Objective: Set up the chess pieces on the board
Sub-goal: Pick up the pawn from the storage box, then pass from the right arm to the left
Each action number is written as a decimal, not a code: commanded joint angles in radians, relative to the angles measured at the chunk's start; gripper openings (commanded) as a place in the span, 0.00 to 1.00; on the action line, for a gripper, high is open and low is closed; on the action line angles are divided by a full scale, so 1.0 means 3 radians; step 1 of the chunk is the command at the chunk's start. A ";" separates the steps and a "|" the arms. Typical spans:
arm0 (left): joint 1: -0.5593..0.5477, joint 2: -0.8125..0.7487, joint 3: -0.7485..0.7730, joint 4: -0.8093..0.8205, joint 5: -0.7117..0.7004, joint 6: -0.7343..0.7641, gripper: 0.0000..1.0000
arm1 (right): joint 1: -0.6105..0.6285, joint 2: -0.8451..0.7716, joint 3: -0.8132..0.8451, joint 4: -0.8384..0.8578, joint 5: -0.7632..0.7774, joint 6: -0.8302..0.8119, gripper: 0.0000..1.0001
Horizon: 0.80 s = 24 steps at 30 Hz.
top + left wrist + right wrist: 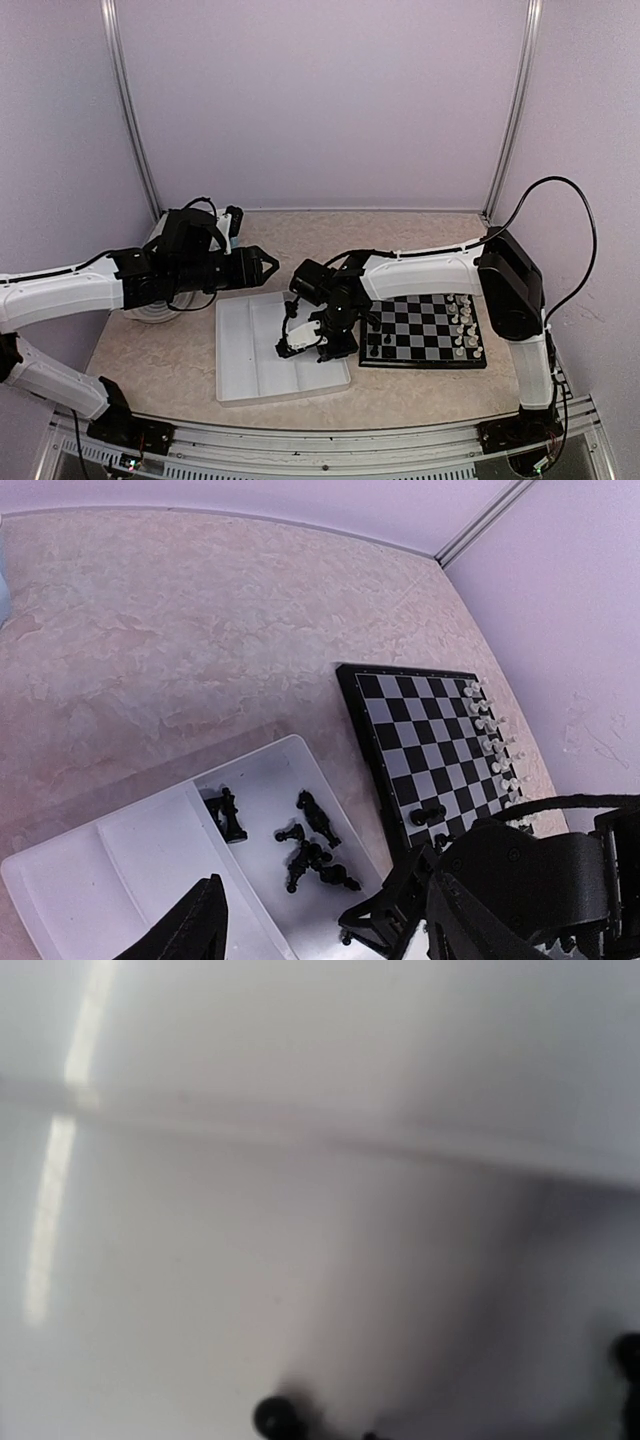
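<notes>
Now, the right gripper [305,343] sits low in the white tray [240,365], evidently after one of the chess pieces [310,855]; I cannot tell its fingers' spread. The left gripper [268,266] hangs wide and empty, giving room.

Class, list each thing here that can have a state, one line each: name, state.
left gripper: open, in the air.
right gripper: down in the tray, jaws unclear.
chess pieces: mostly on the board; some lie loose in the tray.
white pieces: lined up along one board edge.
</notes>
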<state>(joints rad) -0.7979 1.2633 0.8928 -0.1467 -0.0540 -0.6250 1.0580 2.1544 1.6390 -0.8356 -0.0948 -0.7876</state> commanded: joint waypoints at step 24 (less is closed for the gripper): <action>-0.0260 0.0654 0.0217 0.0963 0.0737 -0.0561 0.59 | -0.0801 -0.1248 -0.0470 0.0872 -0.1210 0.1231 0.04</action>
<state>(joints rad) -0.8673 1.4338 0.9245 0.0612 0.0998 -0.7494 0.8124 1.8210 1.5105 -0.6018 -0.4603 -0.4431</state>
